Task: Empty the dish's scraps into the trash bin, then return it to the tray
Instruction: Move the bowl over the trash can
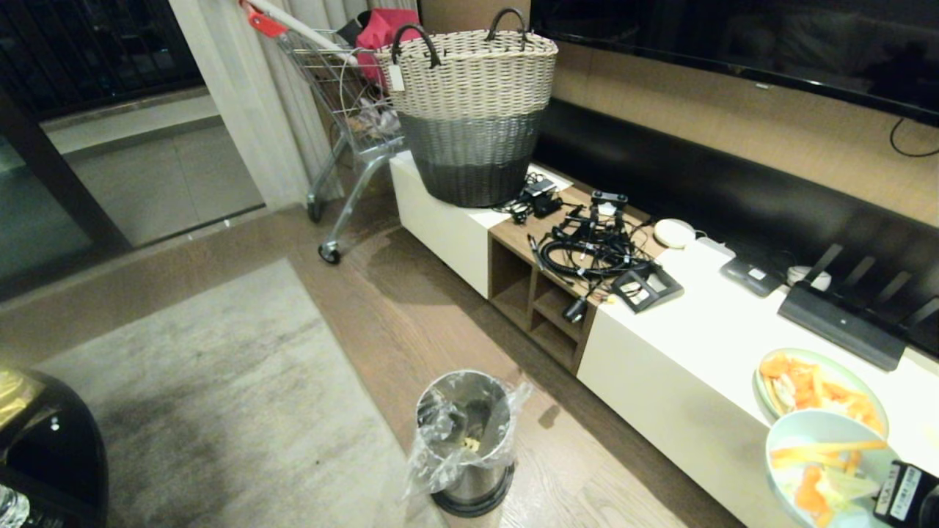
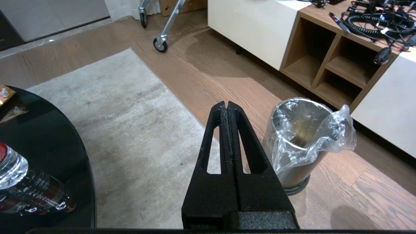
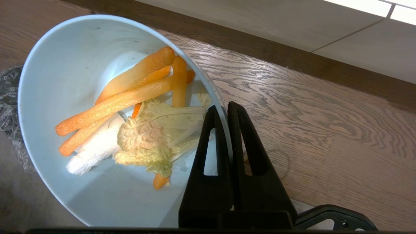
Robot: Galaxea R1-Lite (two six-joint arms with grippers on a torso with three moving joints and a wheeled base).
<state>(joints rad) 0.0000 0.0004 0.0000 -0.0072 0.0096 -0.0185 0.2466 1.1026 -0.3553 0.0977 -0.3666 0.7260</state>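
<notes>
The dish (image 1: 821,455), a pale bluish-white bowl, hangs in the air at the lower right of the head view, beside the low white cabinet (image 1: 697,345). My right gripper (image 3: 225,107) is shut on its rim, one finger inside and one outside. The dish (image 3: 65,81) is tilted and holds the scraps (image 3: 130,107): orange strips, a pale leaf and a white piece. The trash bin (image 1: 463,440), shiny steel with a clear liner, stands on the floor well to the left of the dish. My left gripper (image 2: 226,104) is shut and empty, parked beside the trash bin (image 2: 299,139). The tray is out of view.
A pale-green plate (image 1: 818,385) of orange slices sits on the cabinet behind the dish. Further along the cabinet lie tangled cables (image 1: 594,246) and a woven basket (image 1: 473,110). A shopping cart (image 1: 345,110) stands beyond. A rug (image 1: 205,396) and a black round table (image 2: 42,136) with a bottle (image 2: 19,182) lie left.
</notes>
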